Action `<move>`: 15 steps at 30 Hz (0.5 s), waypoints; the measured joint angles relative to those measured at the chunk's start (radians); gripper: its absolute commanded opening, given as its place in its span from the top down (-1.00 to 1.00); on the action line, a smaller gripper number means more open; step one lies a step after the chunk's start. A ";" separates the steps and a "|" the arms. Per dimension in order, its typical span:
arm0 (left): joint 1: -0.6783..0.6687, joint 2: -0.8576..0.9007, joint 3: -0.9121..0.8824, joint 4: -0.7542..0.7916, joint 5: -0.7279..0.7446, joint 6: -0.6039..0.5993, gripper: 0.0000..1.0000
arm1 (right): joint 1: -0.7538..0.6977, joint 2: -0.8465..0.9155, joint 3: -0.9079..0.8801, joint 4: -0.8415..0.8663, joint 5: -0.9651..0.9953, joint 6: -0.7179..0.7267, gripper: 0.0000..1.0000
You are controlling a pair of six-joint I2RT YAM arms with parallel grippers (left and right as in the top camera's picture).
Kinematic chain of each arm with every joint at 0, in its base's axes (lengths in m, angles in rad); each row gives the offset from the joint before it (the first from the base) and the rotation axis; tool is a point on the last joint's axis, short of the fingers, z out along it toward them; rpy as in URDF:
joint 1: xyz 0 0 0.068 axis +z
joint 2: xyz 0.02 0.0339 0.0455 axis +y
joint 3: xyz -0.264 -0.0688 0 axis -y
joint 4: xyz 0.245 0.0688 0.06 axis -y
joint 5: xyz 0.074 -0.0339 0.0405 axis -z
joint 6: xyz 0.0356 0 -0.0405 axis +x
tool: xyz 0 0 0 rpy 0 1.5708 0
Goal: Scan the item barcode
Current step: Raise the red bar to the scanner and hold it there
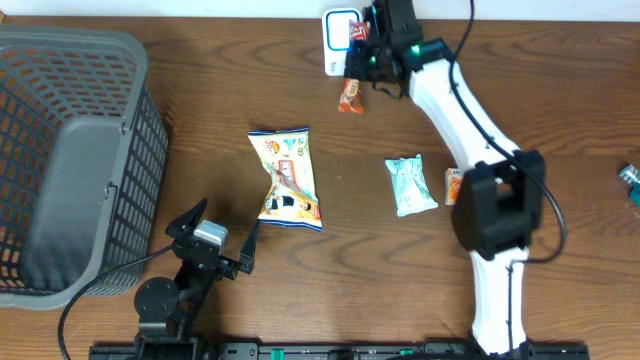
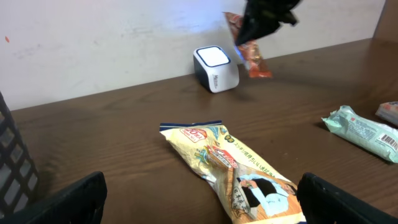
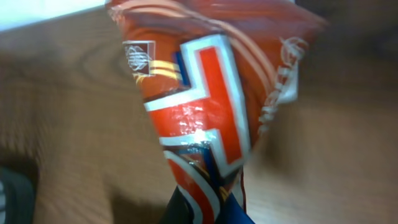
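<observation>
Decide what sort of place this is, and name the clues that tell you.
Probably a mock shop checkout on a wooden table: a small white barcode scanner, a grey shopping basket, a yellow snack packet lying loose, and a red packet held up by the scanner.

The surface (image 1: 560, 80) is brown wood grain with a soft sheen. The red packet (image 3: 205, 106) is glossy film, creased and catching the light. The yellow packet (image 1: 287, 178) looks like shiny, crinkled plastic wrap too, while the pale green packet (image 1: 410, 184) seems a duller film. The basket (image 1: 150, 140) is grey matt plastic mesh. The scanner (image 2: 216, 70) is smooth white plastic with a glossy top face.
</observation>
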 measured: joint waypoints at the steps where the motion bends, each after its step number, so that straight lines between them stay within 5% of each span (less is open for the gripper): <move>1: 0.000 0.000 0.000 0.000 0.000 0.000 -0.96 | 0.002 0.039 0.063 -0.013 0.001 0.003 0.98; 6: 0.000 0.000 0.000 0.000 0.000 0.000 -0.96 | 0.005 0.196 0.255 -0.024 0.000 0.032 0.98; 15: 0.000 0.000 0.000 0.000 0.000 0.000 -0.96 | 0.005 0.293 0.270 -0.031 -0.001 0.053 0.98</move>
